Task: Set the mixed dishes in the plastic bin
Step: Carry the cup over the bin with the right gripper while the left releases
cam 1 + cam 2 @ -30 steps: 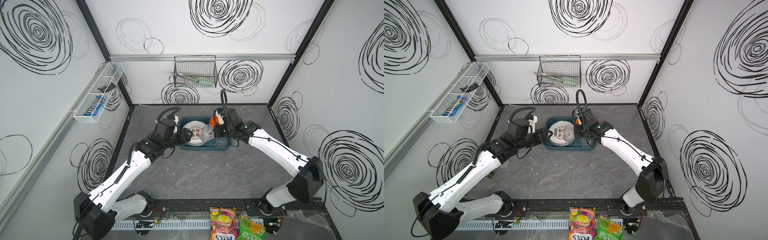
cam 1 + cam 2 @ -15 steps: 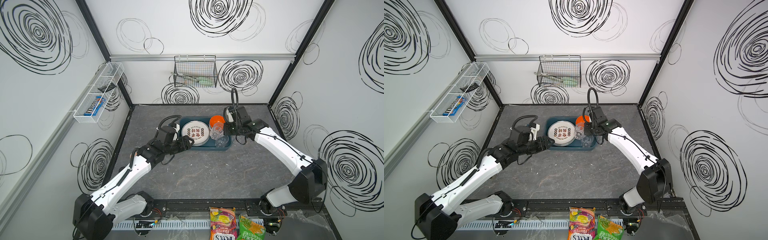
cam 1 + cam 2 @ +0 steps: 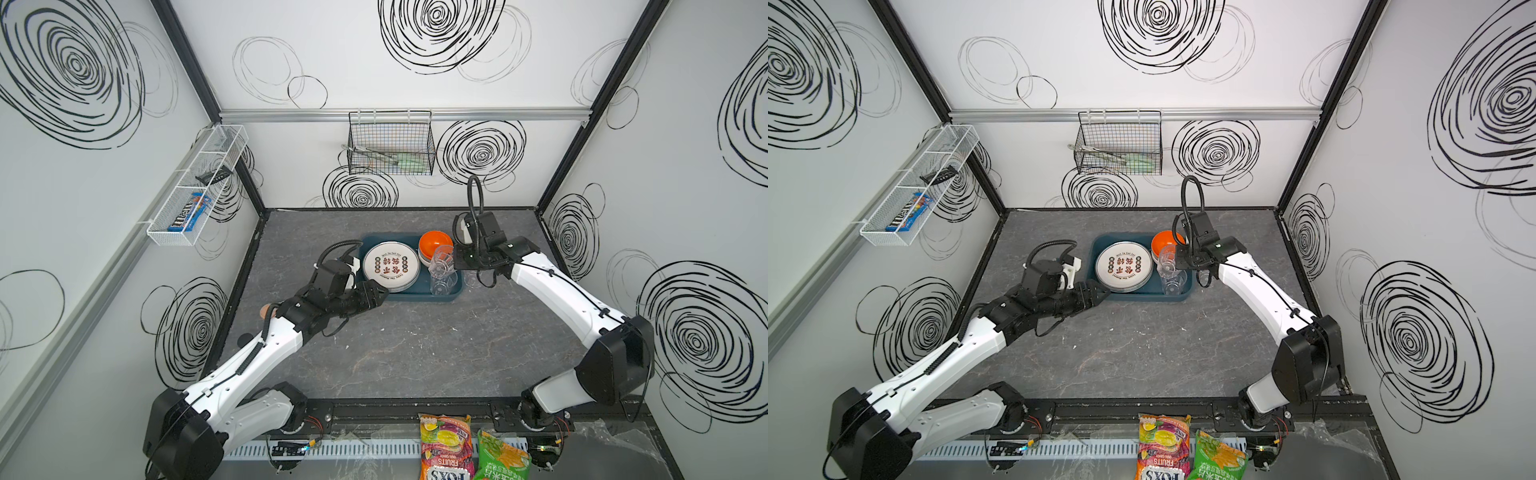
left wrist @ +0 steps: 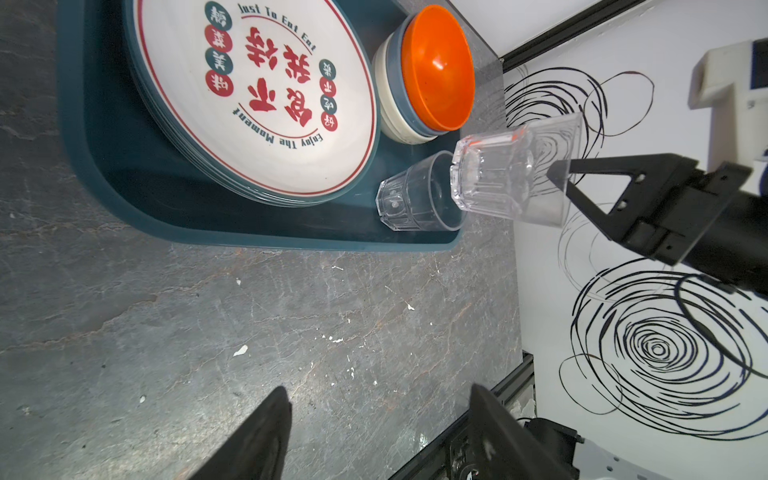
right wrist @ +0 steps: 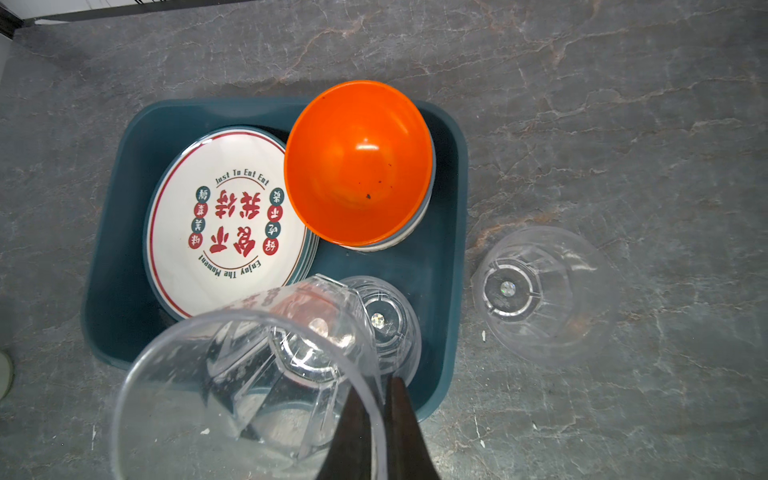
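Robot lab test cell, white walls (image 3: 353, 62) with scribbled black spirals (image 3: 436, 16), black metal frame (image 3: 582, 139), grey tabletop (image 3: 415, 353)

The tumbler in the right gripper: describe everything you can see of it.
The held tumbler is clear, faceted toward a thick base, plastic or glass by look, and empty. The right gripper pinches its rim wall, shut on it. It hangs tilted above the plastic bin, over another tumbler standing there; contact between them is unclear.
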Robot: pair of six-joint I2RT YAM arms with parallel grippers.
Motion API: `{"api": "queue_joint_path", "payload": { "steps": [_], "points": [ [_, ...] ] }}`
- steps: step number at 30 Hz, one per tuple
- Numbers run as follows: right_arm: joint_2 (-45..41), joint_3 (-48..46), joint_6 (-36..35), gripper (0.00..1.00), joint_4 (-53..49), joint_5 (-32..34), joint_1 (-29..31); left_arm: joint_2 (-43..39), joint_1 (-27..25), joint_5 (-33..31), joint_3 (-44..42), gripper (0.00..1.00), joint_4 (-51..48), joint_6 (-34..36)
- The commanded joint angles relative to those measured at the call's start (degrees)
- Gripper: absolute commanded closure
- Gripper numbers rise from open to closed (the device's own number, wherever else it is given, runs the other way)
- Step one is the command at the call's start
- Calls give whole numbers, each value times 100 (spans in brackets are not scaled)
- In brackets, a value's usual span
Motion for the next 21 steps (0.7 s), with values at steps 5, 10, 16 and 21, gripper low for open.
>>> {"api": "queue_joint_path", "payload": {
  "steps": [5,10,16,21],
  "points": [
    [97,-81,1,94,-130,212,-51,-102,42,41,-130,29,309,-66],
    [142,-127,14,94,-135,268,-85,-112,36,37,-157,29,321,-84],
    [216,-132,23,94,-170,305,-95,-106,40,41,-193,29,328,-110],
    [304,-104,23,94,-217,291,-109,-97,39,38,-200,29,338,-128]
  ]
}}
